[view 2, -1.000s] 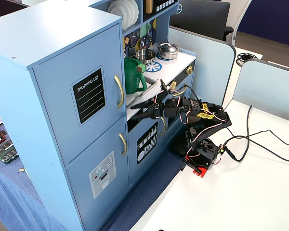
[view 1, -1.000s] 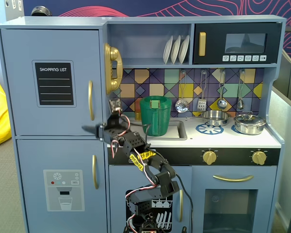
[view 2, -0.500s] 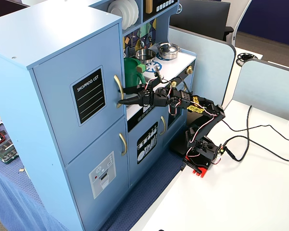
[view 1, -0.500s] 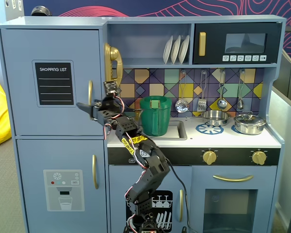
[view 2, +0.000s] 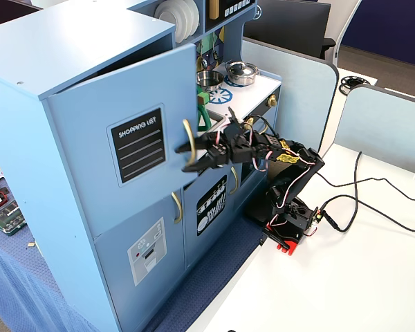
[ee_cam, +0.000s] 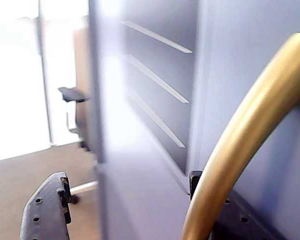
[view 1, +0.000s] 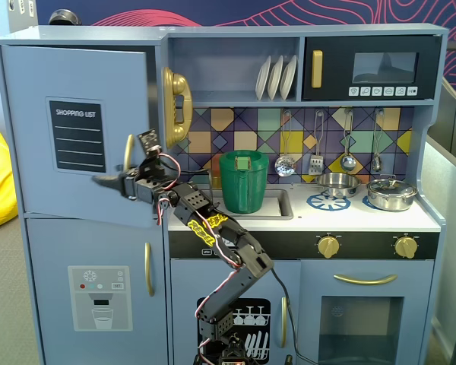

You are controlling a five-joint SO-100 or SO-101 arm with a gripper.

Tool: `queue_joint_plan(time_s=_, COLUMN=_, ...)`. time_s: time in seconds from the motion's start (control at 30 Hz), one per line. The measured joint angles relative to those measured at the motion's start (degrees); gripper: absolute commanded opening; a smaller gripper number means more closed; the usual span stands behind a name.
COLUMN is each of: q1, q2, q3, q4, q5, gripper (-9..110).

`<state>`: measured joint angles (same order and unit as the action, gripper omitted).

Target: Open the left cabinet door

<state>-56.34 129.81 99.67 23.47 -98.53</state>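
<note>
The large blue-grey door with the black "SHOPPING LIST" chalkboard panel (view 1: 76, 133) is seen swung partly ajar at the toy kitchen's upper left. Its curved gold handle (ee_cam: 245, 135) is straddled by the black pincer (view 2: 191, 158) — fingers spread apart, apparently hooked around rather than clamped, though contact is unclear.

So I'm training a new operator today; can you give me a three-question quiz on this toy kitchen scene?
1. True or false: the left cabinet door is fully shut.
2. What does the end effector straddle? A) microwave handle B) gold handle C) oven knob
3. What green item stands in the sink?

Key: 1 false, it stands ajar; 2 B, one finger on each side of it in the wrist view; 3 the green pitcher.
</note>
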Motion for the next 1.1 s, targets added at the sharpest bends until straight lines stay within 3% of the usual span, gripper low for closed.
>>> queue_joint_plan(time_s=0.27, q1=-4.0, q2=11.7, q3=1.5, q4=8.3, q5=-2.0, gripper=22)
queue_joint_plan(time_s=0.6, q1=4.9, q2=28.4, q3=5.8, q4=22.0, q5=2.4, gripper=22)
queue_joint_plan(time_s=0.83, q1=14.8, q2=24.5, q3=4.9, q4=23.2, q5=7.2, gripper=22)
queue_joint_plan(time_s=1.1, q1=18.7, q2=9.0, q3=-1.4, q4=16.5, q5=7.7, gripper=22)
